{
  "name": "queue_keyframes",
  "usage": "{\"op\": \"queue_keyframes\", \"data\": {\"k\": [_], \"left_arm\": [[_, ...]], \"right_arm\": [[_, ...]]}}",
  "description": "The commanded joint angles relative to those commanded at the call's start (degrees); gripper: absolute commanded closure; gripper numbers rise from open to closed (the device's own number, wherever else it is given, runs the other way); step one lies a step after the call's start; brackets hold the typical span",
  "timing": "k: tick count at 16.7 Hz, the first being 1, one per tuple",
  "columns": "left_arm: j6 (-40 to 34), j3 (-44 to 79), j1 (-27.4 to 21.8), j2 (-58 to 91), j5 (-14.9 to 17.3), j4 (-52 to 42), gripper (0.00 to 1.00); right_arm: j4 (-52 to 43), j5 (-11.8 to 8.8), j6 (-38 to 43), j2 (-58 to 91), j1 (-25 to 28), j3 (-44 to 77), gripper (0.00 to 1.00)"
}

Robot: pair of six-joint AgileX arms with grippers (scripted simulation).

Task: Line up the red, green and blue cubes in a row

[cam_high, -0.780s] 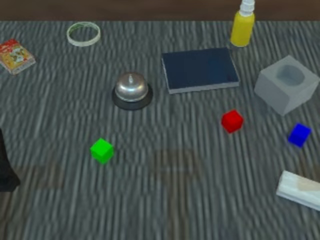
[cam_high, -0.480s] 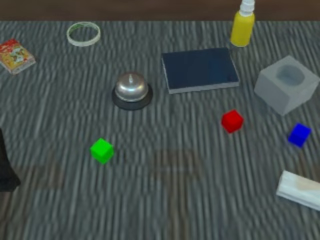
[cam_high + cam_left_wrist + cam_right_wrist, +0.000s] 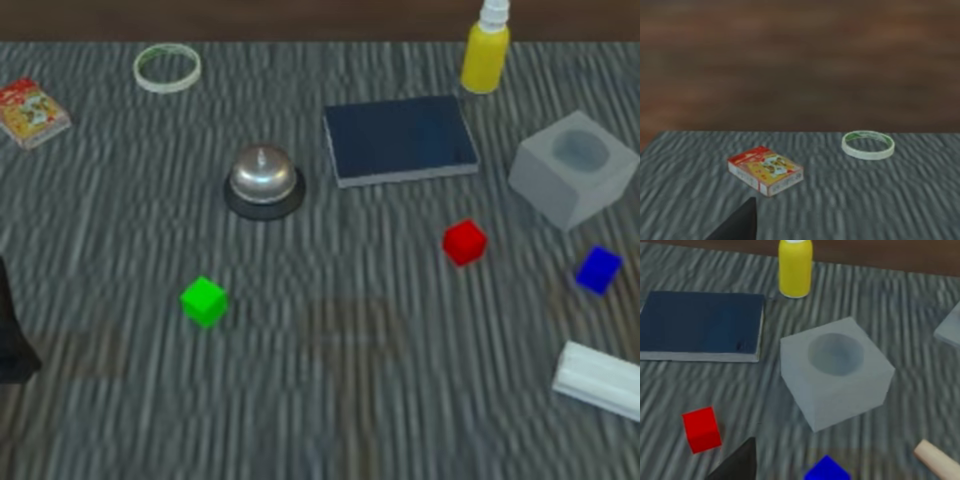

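— What does everything rest on?
— A table [image 3: 360,400] covered in grey cloth with fine pale ribbing running from the near edge to the far edge.
— And past its far edge?
— A flat brown backdrop [image 3: 800,65], wood-toned, plain and blurred.
— How is it lit?
— Evenly, with only faint soft shadows on the cloth.

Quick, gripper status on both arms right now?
Left gripper: cannot be told; it is parked at the table's left edge.
Right gripper: cannot be told; it is out of the top camera's view.
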Motion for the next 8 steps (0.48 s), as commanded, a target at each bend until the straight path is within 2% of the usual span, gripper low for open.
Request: {"op": "queue_keyframes", "data": {"k": [8], "left_arm": [[0.0,0.0,0.0,0.0,0.0,0.0,0.0]], "right_arm": [[-27.58,0.11,-2.21,53.25,8.6,41.96,0.0]]}}
